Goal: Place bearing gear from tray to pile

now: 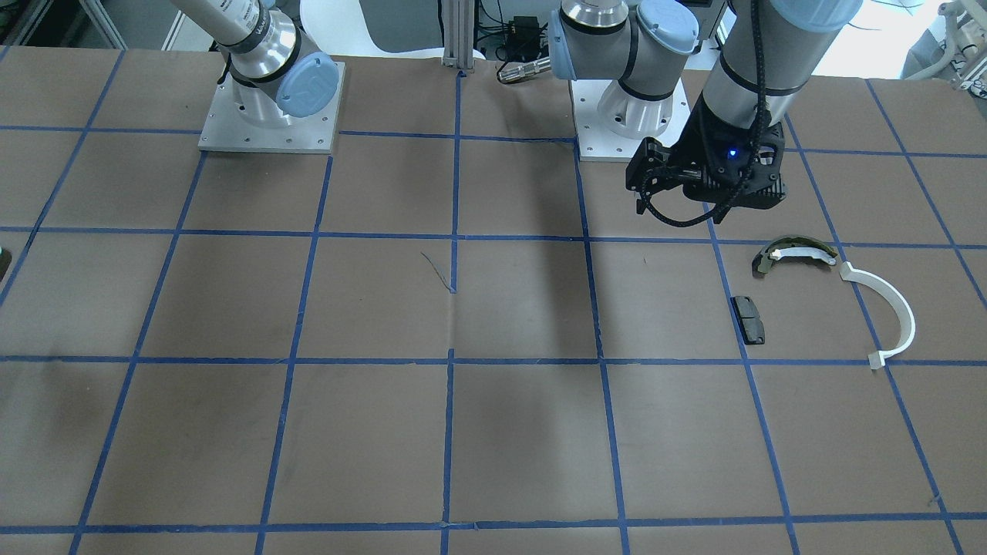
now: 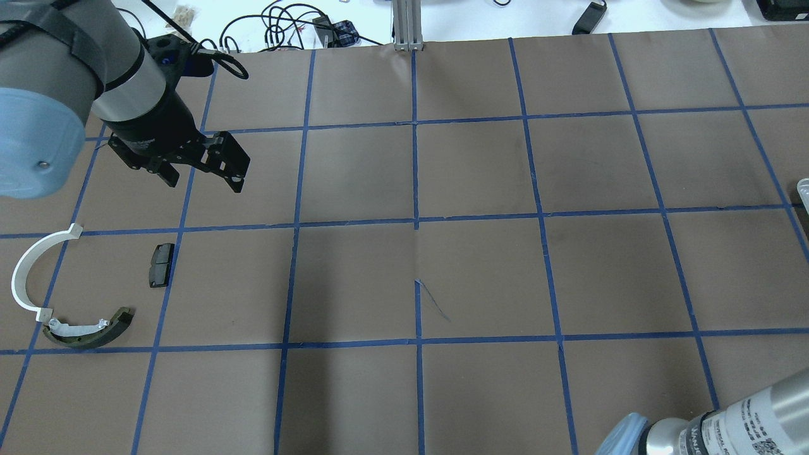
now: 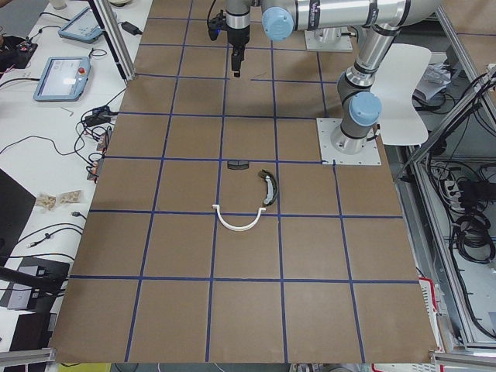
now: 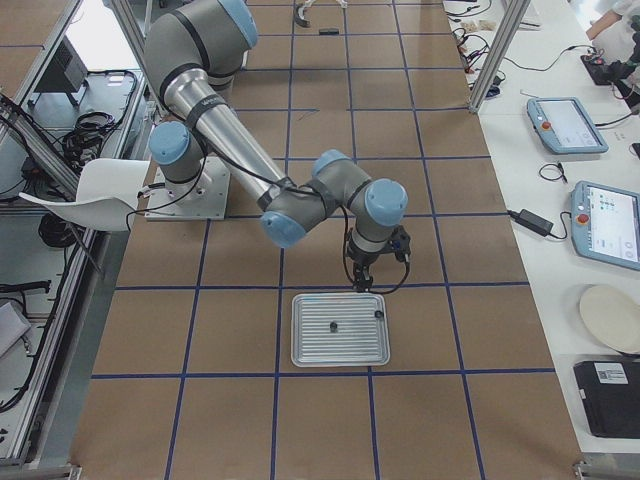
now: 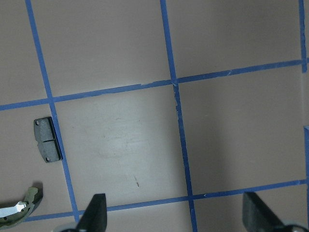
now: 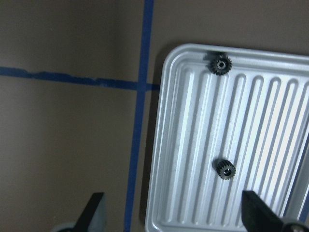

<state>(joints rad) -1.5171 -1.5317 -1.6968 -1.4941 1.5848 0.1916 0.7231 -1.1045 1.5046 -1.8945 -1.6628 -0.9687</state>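
Hovering over one edge of the tray [image 4: 312, 345], the right gripper [image 6: 174, 213] has its jaws spread wide and holds nothing. It sits there, I judge, to line up a grasp of one of two gears. One gear [image 6: 225, 169] lies on the ribbed tray floor, nearer the gap between the fingers. The other gear [image 6: 220, 63] rests against the rim at a corner. Both lie in the tray, so neither has reached the pile [image 1: 794, 258], far off at the robot's left end of the table. The pile is a white arc [image 2: 22, 272], an olive curved piece [image 2: 88, 330] and a black pad [image 2: 161, 265]. The left gripper [image 5: 176, 215] hangs above bare table near the pad, its jaws equally wide and empty, probably parked clear of the grasp spot.
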